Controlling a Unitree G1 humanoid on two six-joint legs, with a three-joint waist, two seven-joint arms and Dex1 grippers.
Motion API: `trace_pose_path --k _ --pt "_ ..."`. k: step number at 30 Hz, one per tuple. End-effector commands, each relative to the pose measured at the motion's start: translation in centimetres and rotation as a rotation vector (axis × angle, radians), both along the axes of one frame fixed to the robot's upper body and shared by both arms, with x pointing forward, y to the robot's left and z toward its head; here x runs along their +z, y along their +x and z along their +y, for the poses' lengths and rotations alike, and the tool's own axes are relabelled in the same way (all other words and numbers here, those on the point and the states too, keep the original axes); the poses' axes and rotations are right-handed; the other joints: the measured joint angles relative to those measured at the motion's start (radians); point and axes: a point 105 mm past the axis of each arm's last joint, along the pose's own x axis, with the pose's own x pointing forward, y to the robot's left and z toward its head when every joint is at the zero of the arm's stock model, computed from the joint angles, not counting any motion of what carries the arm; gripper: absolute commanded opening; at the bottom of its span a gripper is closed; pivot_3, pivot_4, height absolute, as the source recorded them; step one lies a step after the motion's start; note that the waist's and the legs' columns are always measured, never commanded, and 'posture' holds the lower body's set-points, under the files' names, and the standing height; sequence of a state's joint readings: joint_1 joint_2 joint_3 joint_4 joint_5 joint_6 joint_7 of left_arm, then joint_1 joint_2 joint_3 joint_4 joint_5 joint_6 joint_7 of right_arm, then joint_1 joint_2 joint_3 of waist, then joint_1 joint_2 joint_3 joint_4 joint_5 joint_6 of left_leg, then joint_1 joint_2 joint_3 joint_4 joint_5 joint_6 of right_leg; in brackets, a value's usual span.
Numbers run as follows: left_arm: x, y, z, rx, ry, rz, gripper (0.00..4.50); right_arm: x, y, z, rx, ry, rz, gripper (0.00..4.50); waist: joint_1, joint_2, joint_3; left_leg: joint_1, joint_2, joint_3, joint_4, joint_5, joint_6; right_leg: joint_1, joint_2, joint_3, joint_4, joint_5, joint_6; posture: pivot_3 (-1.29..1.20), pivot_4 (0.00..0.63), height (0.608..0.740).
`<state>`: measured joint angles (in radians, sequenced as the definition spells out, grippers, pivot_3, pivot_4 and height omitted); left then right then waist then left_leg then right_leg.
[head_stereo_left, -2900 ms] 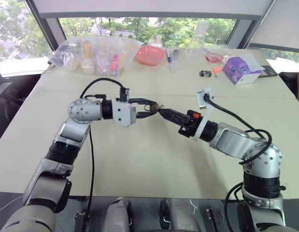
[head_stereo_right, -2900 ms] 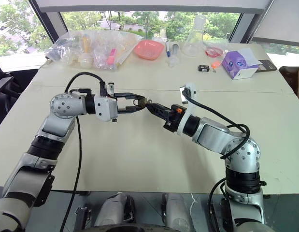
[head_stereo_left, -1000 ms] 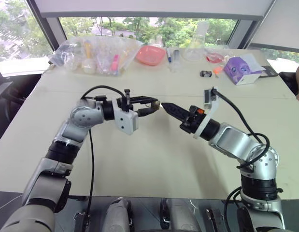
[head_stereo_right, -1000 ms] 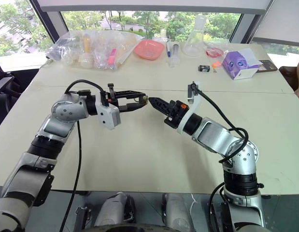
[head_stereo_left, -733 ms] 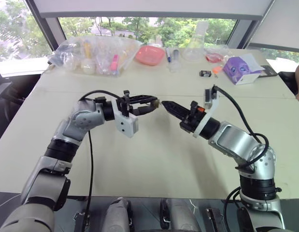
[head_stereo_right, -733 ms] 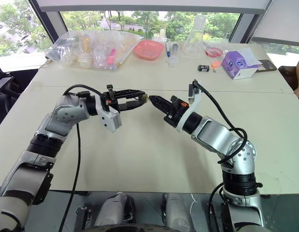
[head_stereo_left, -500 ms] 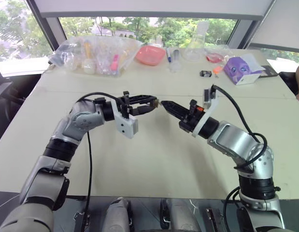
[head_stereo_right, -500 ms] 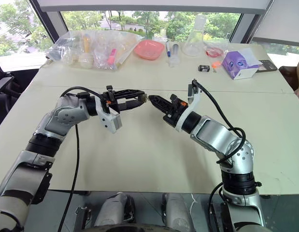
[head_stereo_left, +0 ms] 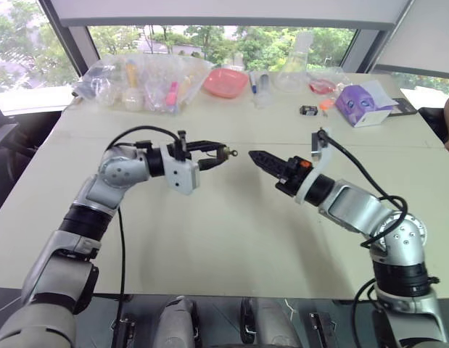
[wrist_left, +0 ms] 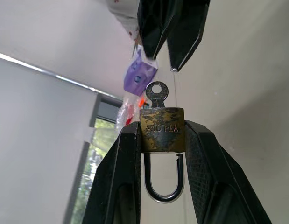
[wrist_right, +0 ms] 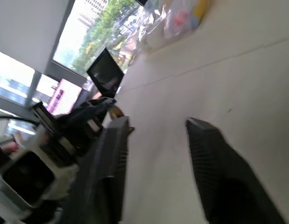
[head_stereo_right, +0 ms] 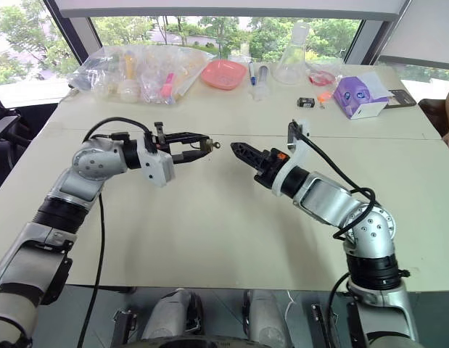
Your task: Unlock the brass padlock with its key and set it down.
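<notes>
I had the left tool (wrist_left: 161, 140) clenched on the brass padlock (wrist_left: 161, 129), its two fingers pinching the body from either side. That kept the lock up in the air above the tabletop (head_stereo_left: 231, 232), between the two arms, so the keyhole end faced across toward the other arm. The key (wrist_left: 157, 93) sat in the lock, its round bow sticking out past the brass body. The silver shackle (wrist_left: 164, 179) pointed back towards the palm between the fingers, and one leg looked free of the body with a gap at its tip, so I judged the lock was already sprung.

My right tool (head_stereo_left: 254, 155) was released, its fingers spread with nothing between them, as the right wrist view showed. It stood a little apart from the key, pointing at it across a clear gap in the head views.

I judged the key needed gripping again before setting the padlock down. With the lock so small, the drop to the tabletop seemed the risk: it could bounce or skid if freed from height.
</notes>
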<state>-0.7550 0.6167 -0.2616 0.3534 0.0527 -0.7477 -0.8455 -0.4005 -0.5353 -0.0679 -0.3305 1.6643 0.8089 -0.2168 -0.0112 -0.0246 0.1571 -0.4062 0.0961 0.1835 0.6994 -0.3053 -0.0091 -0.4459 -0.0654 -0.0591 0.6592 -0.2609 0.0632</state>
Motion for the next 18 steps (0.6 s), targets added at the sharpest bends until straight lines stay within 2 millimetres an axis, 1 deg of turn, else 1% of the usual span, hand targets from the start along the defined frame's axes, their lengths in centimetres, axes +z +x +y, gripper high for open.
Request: trace_pose_path --k 1,2,5,8,13,18 --pt "1.5 -0.3 0.0 -0.034 -0.006 0.012 0.72 0.7 -0.8 0.0 0.07 -0.161 -0.164 3.95 0.0 0.0 0.0 0.0 0.0 0.0 0.0 0.0 0.0 0.0 0.0 0.0 0.0 0.0 0.0 0.0 0.15 0.74" --pt "1.6 -0.4 -0.1 -0.041 -0.001 0.03 0.72 0.5 -1.0 0.0 0.092 -0.19 -0.187 4.39 0.0 0.0 0.0 0.0 0.0 0.0 0.0 0.0 0.0 0.0 0.0 0.0 0.0 0.0 0.0 0.0 0.15 0.74" --pt "1.8 -0.8 -0.6 -0.068 0.005 0.045 0.72 0.7 -1.6 0.6 0.159 -0.191 -0.233 4.39 0.0 0.0 0.0 0.0 0.0 0.0 0.0 0.0 0.0 0.0 0.0 0.0 0.0 0.0 0.0 0.0 0.15 0.74" --pt "1.7 -1.4 -1.4 -0.1 0.008 0.044 0.72 0.7 -1.4 1.3 0.174 -0.182 -0.243 4.39 0.001 0.0 0.0 0.0 0.0 0.0 0.0 0.0 0.0 0.0 0.0 0.0 0.0 0.0 0.0 0.0 0.15 0.74" --pt "1.4 -2.0 -2.0 -0.122 0.003 0.033 0.72 0.7 -1.4 2.2 0.199 -0.156 -0.241 4.39 0.001 0.0 0.0 0.0 0.0 0.0 0.0 0.0 0.0 0.0 0.0 0.0 0.0 0.0 0.0 0.0 0.15 0.74" --pt "1.1 -2.4 -2.4 -0.135 -0.001 0.038 0.72 1.0 -1.3 2.7 0.204 -0.118 -0.234 4.39 0.001 0.0 0.0 0.0 0.0 0.0 0.0 0.0 0.0 0.0 0.0 0.0 0.0 0.0 0.0 0.0 0.15 0.74"
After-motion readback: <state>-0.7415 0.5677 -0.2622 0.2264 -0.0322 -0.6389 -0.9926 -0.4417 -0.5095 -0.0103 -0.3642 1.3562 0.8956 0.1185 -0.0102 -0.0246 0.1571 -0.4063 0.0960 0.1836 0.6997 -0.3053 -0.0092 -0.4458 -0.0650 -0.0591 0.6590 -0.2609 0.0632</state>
